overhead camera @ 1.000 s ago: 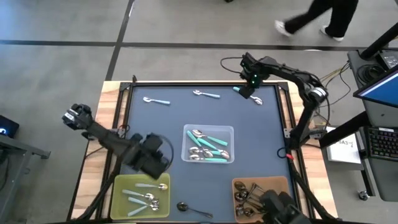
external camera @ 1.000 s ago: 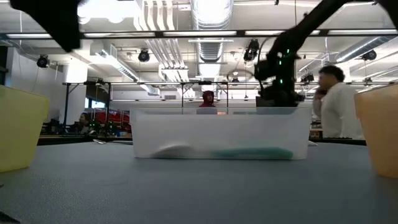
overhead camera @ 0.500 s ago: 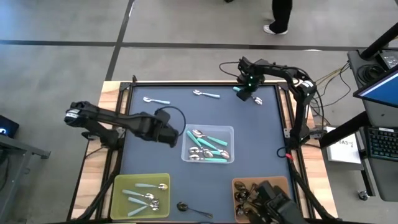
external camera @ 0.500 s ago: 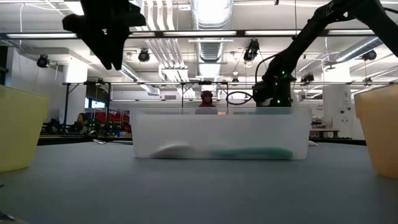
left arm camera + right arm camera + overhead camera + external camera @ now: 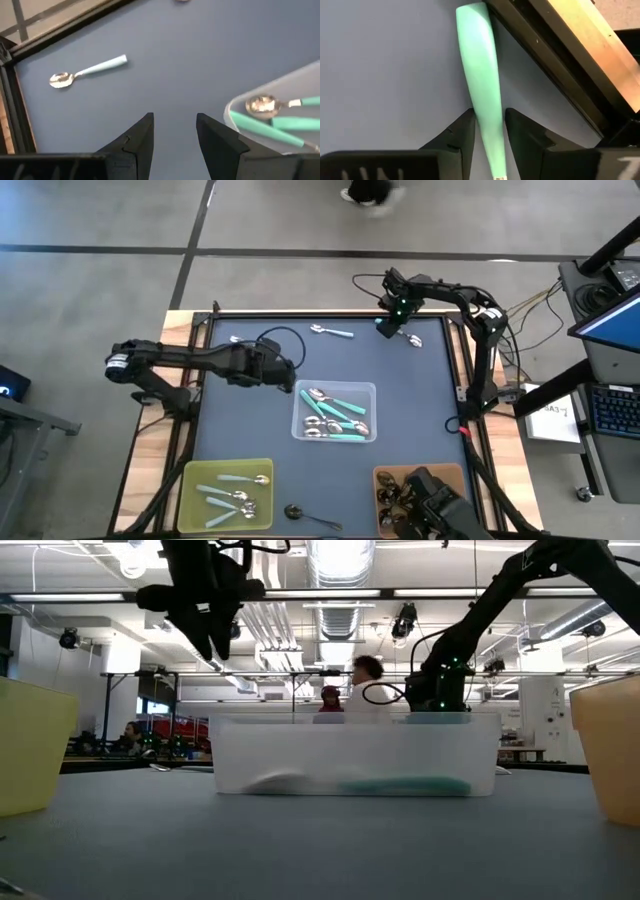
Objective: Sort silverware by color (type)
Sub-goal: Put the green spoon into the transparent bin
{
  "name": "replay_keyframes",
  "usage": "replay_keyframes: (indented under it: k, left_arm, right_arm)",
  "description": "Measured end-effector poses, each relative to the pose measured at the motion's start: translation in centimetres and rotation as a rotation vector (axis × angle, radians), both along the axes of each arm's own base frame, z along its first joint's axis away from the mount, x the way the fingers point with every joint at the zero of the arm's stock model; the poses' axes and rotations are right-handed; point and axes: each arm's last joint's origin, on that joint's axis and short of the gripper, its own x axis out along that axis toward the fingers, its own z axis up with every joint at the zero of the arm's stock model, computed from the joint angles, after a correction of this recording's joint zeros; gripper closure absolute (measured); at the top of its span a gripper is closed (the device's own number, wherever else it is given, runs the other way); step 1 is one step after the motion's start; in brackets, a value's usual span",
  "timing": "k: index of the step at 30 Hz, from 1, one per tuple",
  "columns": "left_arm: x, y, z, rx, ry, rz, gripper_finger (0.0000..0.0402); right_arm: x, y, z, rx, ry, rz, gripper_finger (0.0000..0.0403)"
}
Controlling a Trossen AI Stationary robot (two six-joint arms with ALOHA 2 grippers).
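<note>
A teal-handled spoon (image 5: 482,65) lies flat on the blue mat near the far right corner, and my right gripper (image 5: 391,326) is down on it, shut on its handle. My left gripper (image 5: 172,130) is open and empty. It hovers above the mat (image 5: 280,370), between a pale-blue-handled spoon (image 5: 90,71) and the clear bin (image 5: 298,388), which holds teal spoons (image 5: 270,125). A second pale-blue spoon (image 5: 330,332) lies on the mat by the far edge. A dark spoon (image 5: 305,515) lies near the front edge. My right gripper pinches the teal spoon's handle (image 5: 489,117) between its two fingers (image 5: 462,132), at about mid-length, coming from above. The handle runs out between the fingers, and its free end (image 5: 472,12) points at the table's raised rim. The spoon seems to lie on the mat.
The yellow bin (image 5: 190,470) with pale-blue spoons stands at the near left, and the brown bin (image 5: 380,472) with dark spoons at the near right. The raised dark frame (image 5: 545,65) runs close beside the right gripper. A person walks past beyond the far edge.
My left gripper has swung from above the yellow bin toward the far edge and slightly right. It now hangs beside the clear bin's far left corner. My right gripper has stayed at the teal spoon and come down to the mat. A person has crossed behind the table.
</note>
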Motion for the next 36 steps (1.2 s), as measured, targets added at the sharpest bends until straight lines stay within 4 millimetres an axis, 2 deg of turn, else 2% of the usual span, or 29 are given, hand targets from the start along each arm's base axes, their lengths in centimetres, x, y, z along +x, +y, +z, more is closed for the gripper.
replay_keyframes:
  k: [8, 14, 19, 24, 30, 34, 36]
  left_arm:
    - [0.5, 1.2, 0.3, 0.108, -0.070, 0.067, 0.0271]
    - [0.7, 3.4, 0.5, 0.180, -0.091, 0.108, 0.0271]
    - [2.2, 5.5, -0.7, 0.131, -0.204, -0.016, 0.0279]
    - [3.6, 7.5, -3.0, 0.097, -0.467, -0.154, 0.0301]
    - [3.0, 9.3, -5.6, 0.154, -0.731, -0.118, 0.0315]
    - [2.6, 9.8, -5.8, 0.154, -0.891, -0.164, 0.0309]
    - [2.5, 10.1, -5.8, 0.165, -0.915, -0.178, 0.0303]
  right_arm:
    - [0.4, -0.4, 0.8, 0.005, -0.023, 0.021, 0.0355]
    - [1.1, -1.0, 2.2, 0.009, -0.065, 0.020, 0.0356]
    - [2.2, -1.0, 4.8, 0.007, -0.235, 0.044, 0.0356]
    - [3.5, 0.2, 7.6, -0.035, -0.317, 0.084, 0.0356]
    - [5.5, 2.5, 11.3, -0.137, -0.418, 0.119, 0.0356]
    - [7.8, 4.7, 13.5, -0.204, -0.517, 0.187, 0.0356]
    - [9.0, 5.7, 14.3, -0.241, -0.567, 0.223, 0.0356]
